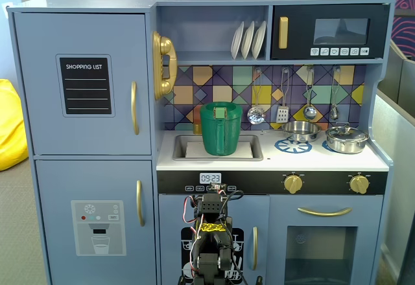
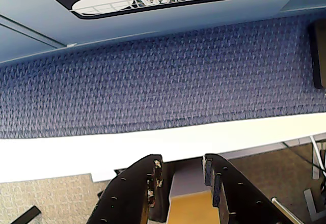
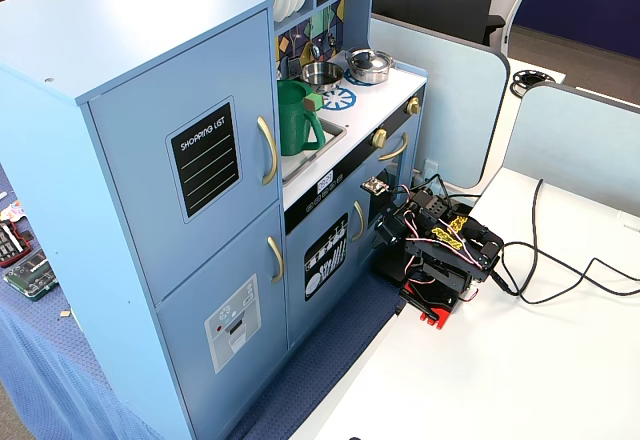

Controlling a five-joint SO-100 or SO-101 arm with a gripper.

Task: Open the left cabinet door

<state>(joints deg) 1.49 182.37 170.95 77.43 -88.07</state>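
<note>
Well below the shut left cabinet door [image 1: 83, 83] and its gold handle [image 1: 134, 107], the gripper [image 2: 182, 175] hangs closed, empty.

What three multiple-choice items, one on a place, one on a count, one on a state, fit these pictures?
1. Where does the green pitcher stand?
A. in the sink
B. on the stove
C. on the shelf

2. How many white plates stand on the shelf?
A. one
B. three
C. five

3. The shopping-list door is
A. wide open
B. removed
C. shut

Key: 1 A, the pitcher sits in the sink basin. 2 B, three plates lean side by side. 3 C, the door lies flush with its gold handle untouched; the arm is folded low, away from it.
</note>
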